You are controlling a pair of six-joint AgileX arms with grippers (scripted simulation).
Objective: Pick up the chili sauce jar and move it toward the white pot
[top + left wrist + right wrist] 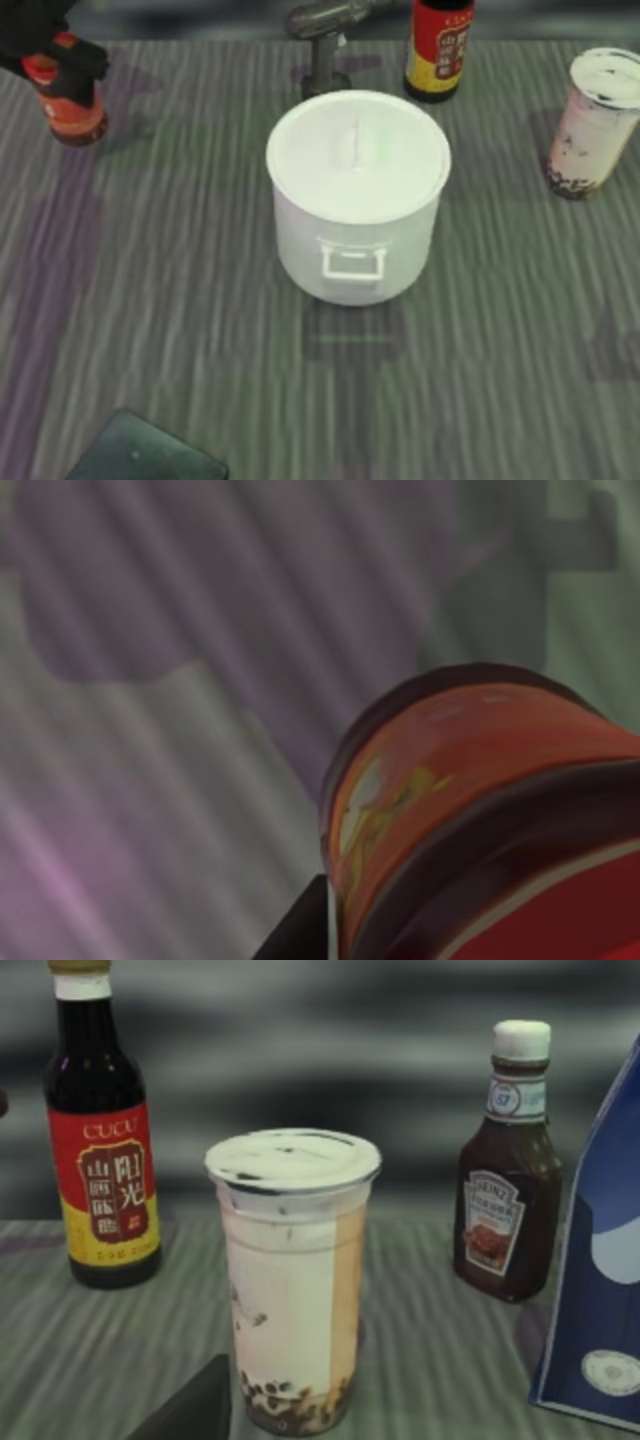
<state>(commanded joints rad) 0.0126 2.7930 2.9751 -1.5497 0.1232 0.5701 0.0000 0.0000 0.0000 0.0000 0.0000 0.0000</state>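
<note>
Your left tool was clenched on the jar, lifted for carrying; the pot sat well beyond it.

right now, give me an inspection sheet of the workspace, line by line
surface: grey striped tabletop.
job's things: small red-lidded chili sauce jar at the far left, apart from the large white lidded pot in the middle.
clutter: tall dark bottle with red-yellow label, whitish cup with dark bottom, grey drill-like tool, dark flat slab at the near edge; the right wrist view adds a brown sauce bottle and a blue carton.
grippers: left gripper shut on the jar; right gripper partly in view.
cables: nothing seen.
surroundings: dark blurred backdrop.
</note>
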